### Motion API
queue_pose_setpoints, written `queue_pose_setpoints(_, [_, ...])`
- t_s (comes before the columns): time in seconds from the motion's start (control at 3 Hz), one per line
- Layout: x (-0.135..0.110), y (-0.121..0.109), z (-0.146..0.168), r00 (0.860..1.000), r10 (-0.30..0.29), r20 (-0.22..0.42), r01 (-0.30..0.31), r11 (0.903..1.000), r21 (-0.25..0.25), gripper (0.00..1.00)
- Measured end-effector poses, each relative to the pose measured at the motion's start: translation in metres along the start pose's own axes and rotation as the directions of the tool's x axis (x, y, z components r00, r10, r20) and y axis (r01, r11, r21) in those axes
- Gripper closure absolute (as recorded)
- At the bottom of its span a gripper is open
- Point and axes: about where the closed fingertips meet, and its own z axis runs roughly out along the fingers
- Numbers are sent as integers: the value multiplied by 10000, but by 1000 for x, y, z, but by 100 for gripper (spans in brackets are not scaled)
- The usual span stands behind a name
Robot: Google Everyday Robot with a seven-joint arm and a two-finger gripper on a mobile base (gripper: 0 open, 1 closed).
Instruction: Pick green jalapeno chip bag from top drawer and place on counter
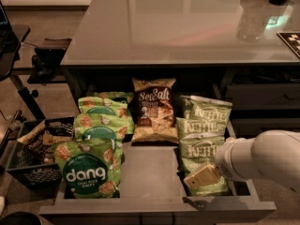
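Green jalapeno Kettle chip bags (200, 128) stand in a row on the right side of the open top drawer (150, 172). My gripper (202, 177), at the end of the white arm (262, 161) coming in from the right, is down in the drawer on the frontmost green Kettle bag (194, 151). The arm hides part of that bag. The grey counter (178, 27) lies directly above and behind the drawer.
A brown Sea Salt chip bag (153, 109) stands at the drawer's middle back. Several green Dang bags (89, 168) fill the left side. A black basket (26, 170) of snacks sits on the floor at left. A dark container (251, 20) stands on the counter's far right.
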Motion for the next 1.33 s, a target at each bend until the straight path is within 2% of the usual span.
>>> queue_pose_setpoints(0.33, [12,0,13,9997,218,72,-218,9997,87,0])
queue_pose_setpoints(1.0, [27,-7,38,9972,697,260,-715,9946,748,0])
queue_pose_setpoints(1.33, [41,-6,66,9913,1312,79,-1314,9881,797,0])
